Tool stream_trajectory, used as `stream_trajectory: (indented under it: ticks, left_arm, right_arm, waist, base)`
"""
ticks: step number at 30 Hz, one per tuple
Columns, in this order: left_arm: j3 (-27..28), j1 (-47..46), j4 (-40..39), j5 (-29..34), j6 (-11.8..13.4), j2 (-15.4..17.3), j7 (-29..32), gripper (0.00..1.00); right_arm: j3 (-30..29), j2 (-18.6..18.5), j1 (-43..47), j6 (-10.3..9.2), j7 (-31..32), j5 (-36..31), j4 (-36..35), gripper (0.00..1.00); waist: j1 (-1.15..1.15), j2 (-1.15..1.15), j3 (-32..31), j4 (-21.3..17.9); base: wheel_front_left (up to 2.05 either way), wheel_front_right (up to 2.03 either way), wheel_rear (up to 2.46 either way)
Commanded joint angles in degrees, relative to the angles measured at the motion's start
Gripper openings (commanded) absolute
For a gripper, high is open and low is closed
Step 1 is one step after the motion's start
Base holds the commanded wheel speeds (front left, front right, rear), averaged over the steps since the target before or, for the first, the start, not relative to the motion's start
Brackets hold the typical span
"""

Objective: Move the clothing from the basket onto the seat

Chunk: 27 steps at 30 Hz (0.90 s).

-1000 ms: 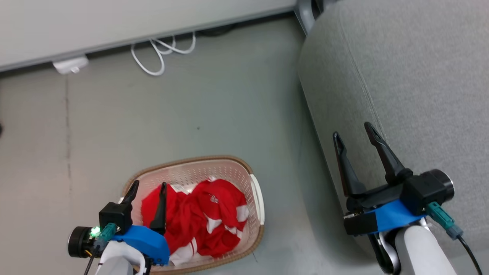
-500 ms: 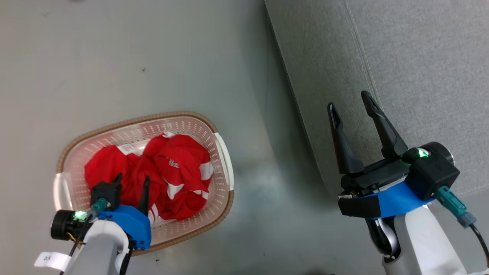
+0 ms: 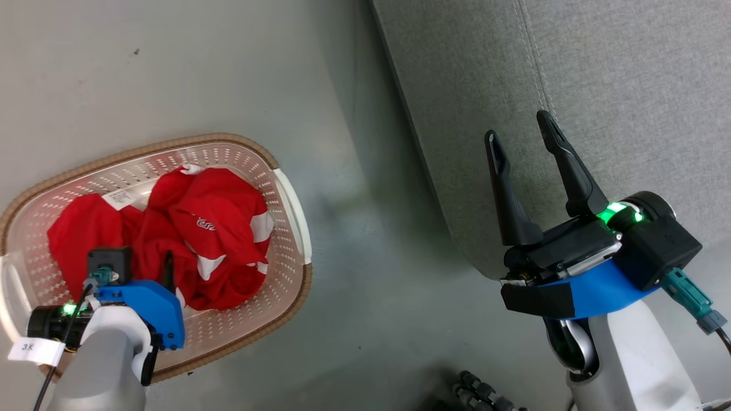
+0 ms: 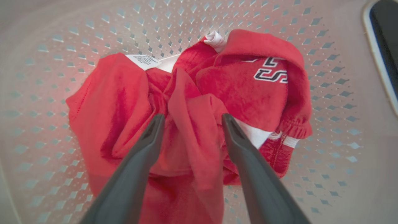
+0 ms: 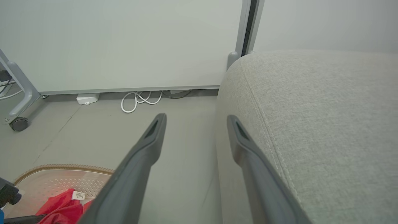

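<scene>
The clothing (image 3: 211, 228) is a crumpled red heap with white panels and small lettering, lying in the cream perforated basket (image 3: 200, 140) on the floor at the left. My left gripper (image 3: 139, 260) points down into the heap. In the left wrist view the left gripper (image 4: 192, 117) is open, and a fold of the clothing (image 4: 248, 93) stands up between its fingers. My right gripper (image 3: 517, 127) is open and holds nothing, over the left edge of the grey seat (image 3: 599, 85). The right wrist view shows the right gripper (image 5: 196, 117), the seat (image 5: 326, 109), the basket (image 5: 62, 168) and the clothing (image 5: 59, 205).
Grey floor (image 3: 354, 228) separates the basket from the seat. Behind it, a pale wall panel has a coiled white cable (image 5: 136, 101) and a white adapter (image 5: 87, 98) at its foot. A wheeled frame's caster (image 5: 19, 123) stands at the far left. A dark ribbed cable (image 3: 485, 394) lies by my base.
The head camera has tilted down, so the whole picture has shifted. My left gripper has gone lower into the basket, onto the clothing. The right gripper stays open by the seat's edge.
</scene>
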Motion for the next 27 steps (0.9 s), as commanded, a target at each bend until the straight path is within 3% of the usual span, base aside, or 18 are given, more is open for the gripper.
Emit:
stream_trajectory:
  ticks: [1, 5, 6, 7, 8, 9, 20, 27]
  left_arm:
    - [0.3, -1.6, 0.8, -0.4, 0.6, 0.6, 0.6, 1.0]
    - [0.5, -3.0, 3.4, -1.1, 1.4, 0.5, 3.1, 1.0]
    - [0.4, -3.3, 3.9, -1.0, 1.4, 0.5, 3.5, 0.49]
    - [0.2, -3.6, 4.2, -1.0, 1.3, 0.5, 3.6, 0.22]
    - [0.0, -3.9, 4.4, -0.9, 1.4, 0.4, 3.4, 0.14]
    - [-0.1, -4.0, 4.7, -0.9, 1.4, 0.2, 3.3, 0.0]
    - [-1.7, -4.9, 6.6, -1.5, 0.8, -1.9, 3.4, 0.0]
    - [-3.6, -3.2, 7.0, -1.8, -0.4, -3.9, 1.5, 0.0]
  right_arm:
    - [0.0, -0.1, -0.8, 0.03, -0.2, 0.3, -0.4, 1.0]
    - [-0.2, -0.1, -0.6, 0.03, -0.2, 0.6, -0.4, 1.0]
    - [-0.2, -0.1, -0.6, 0.03, -0.2, 0.7, -0.4, 1.0]
    - [-0.3, -0.1, -0.6, 0.03, -0.2, 0.7, -0.3, 1.0]
    - [-0.3, -0.1, -0.5, 0.03, -0.2, 0.7, -0.3, 1.0]
    - [-0.4, -0.1, -0.5, 0.03, -0.2, 0.6, -0.3, 1.0]
    - [-0.9, -0.1, -0.5, 0.03, -0.2, 0.3, 0.4, 1.0]
    - [-1.2, -0.1, 0.0, 0.03, -0.2, -0.8, 2.0, 1.0]
  waist:
    - [-0.01, 0.0, 0.8, -1.0]
    - [-0.01, 0.0, 0.9, -1.6]
    - [-0.01, 0.0, 0.9, -1.7]
    - [-0.01, 0.0, 0.9, -1.8]
    - [-0.01, 0.0, 0.8, -1.8]
    - [-0.01, 0.0, 0.8, -1.8]
    - [-0.01, 0.0, -1.3, -0.1]
    - [-0.01, 0.0, -7.3, 2.9]
  base:
    - [0.0, 0.0, 0.0]
    - [0.0, 0.0, 0.0]
    - [0.0, 0.0, 0.0]
    - [0.0, 0.0, 0.0]
    - [0.0, 0.0, 0.0]
    - [0.0, 0.0, 0.0]
    - [0.0, 0.0, 0.0]
    - [0.0, 0.0, 0.0]
